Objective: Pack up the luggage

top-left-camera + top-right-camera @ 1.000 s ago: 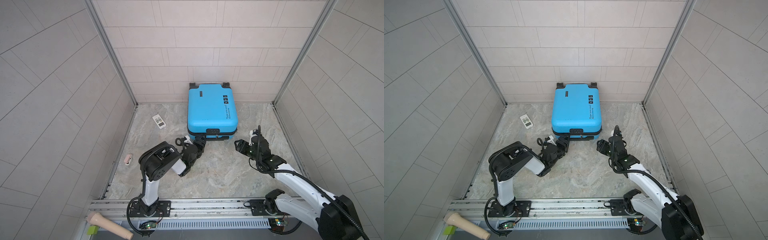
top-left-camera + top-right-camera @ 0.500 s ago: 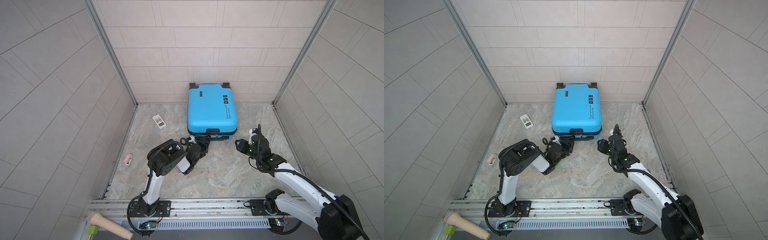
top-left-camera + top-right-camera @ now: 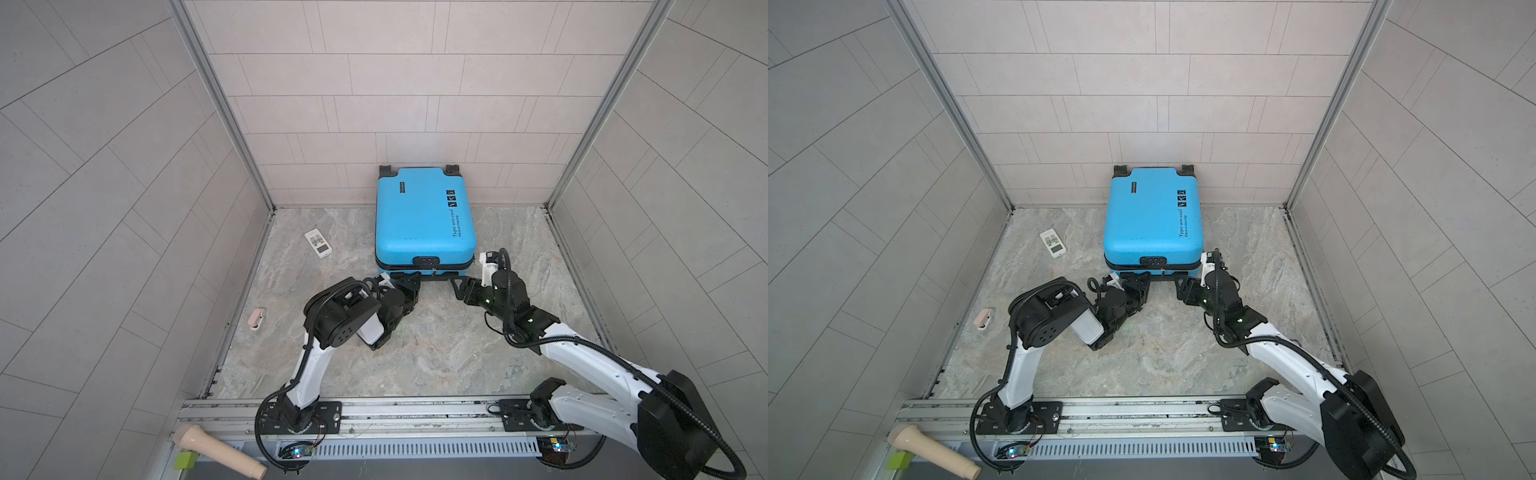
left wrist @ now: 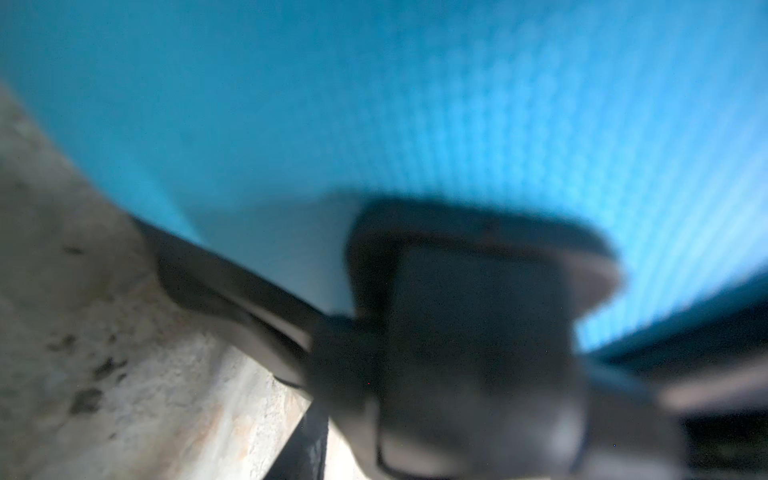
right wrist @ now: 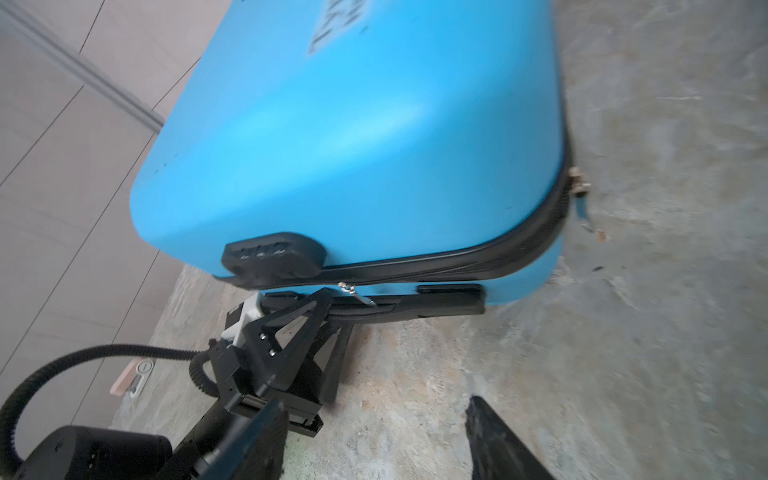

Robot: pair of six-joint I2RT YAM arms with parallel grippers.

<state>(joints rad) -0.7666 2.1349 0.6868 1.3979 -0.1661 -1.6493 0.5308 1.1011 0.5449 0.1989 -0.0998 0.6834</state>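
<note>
Suitcase [image 3: 419, 220], blue and hard-shelled, lies flat and closed on the marbled floor [image 3: 436, 357], with its wheels against the back wall [image 3: 395, 104] and its black handle [image 5: 440, 305] facing the arms. The left gripper [image 3: 409, 281] has its jaws either side of that handle, though I cannot tell whether they actually bite. The right gripper [image 3: 459, 286] hangs spread and empty by the near right corner.

The shell looks stiff and slick, so pads would likely skate on it. The handle and the zipper pull [image 5: 579, 193] are the sensible holds. The case probably slides easily when tugged, and only the wall braces it. Floor is open in front and on both sides. A white remote [image 3: 318, 244] lies well apart to the left.
</note>
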